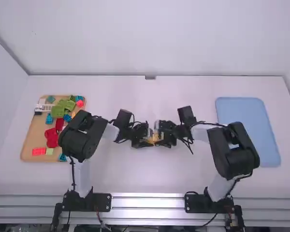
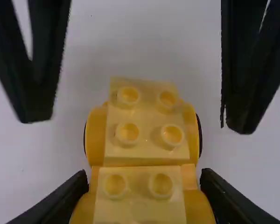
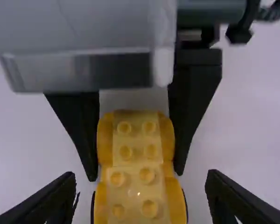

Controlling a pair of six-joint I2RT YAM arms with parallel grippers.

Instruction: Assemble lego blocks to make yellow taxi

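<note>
My two hands meet at the middle of the high view's frame. The left hand point(image 1: 148, 140) pinches the one yellow build point(image 2: 147, 116) by its sides; the right hand point(image 1: 160, 140) is spread around it, fingers clear of its sides. Two studded sections make up the build, smooth plastic with round studs and rounded flanks. Two flat, round-cornered trays lie on the bench point(image 1: 150, 179): the tan tray point(image 1: 31, 135) at left of the frame, holding red, green, blue and white blocks point(image 1: 51, 138), and the blue tray point(image 1: 241, 113) at right.
</note>
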